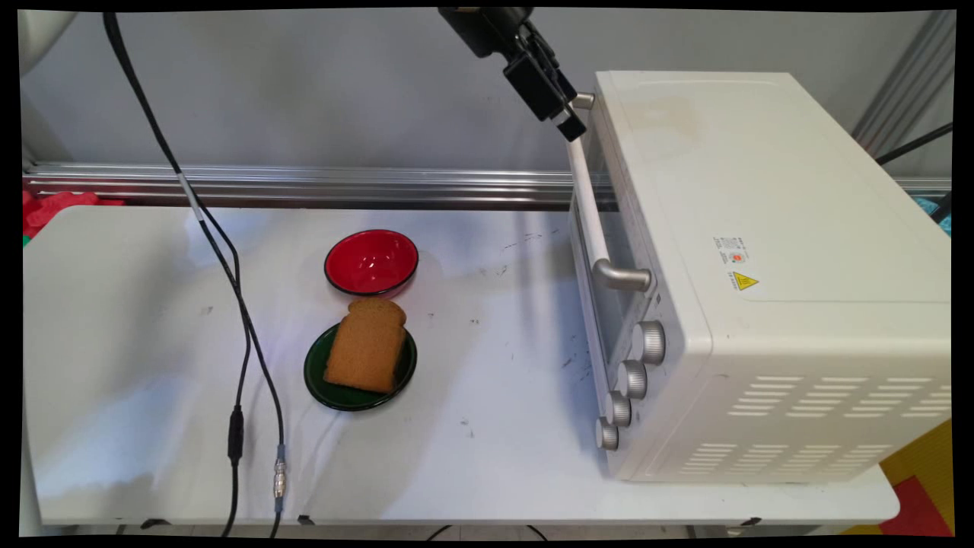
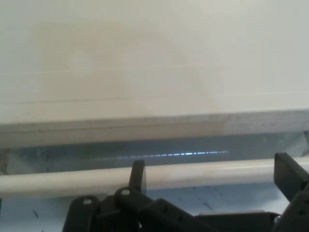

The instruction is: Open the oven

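At table's right side sits the oven (image 1: 761,251), white, boxy, door facing left toward the bowl (image 1: 371,262) & plate (image 1: 335,388). Gripper (image 1: 571,122) hangs at the door's top far corner, fingers spread apart along the handle (image 1: 590,205) bar's length; hand view shows both fingertips reaching over the bar (image 2: 72,180) from the same side, well apart, so nothing is clamped. Can't tell if either pad touches the bar.

Handling, as a guess: oven looks heavy & rigid, won't shift easily; handle is a stiff smooth rod, prob. a bit slippery, held off the door by two metal posts (image 1: 620,275) (one at each end). Best hold looks like the bar's clear span between the posts, fingers straddling it.

Handle's long axis runs along the door's top edge, from far end near the wall to near end above the knobs (image 1: 631,380). Oven's long axis runs the same way.

Bread (image 1: 367,344) lies on the green plate, red bowl just behind it, both well apart from the oven. Cables (image 1: 236,304) hang at left.
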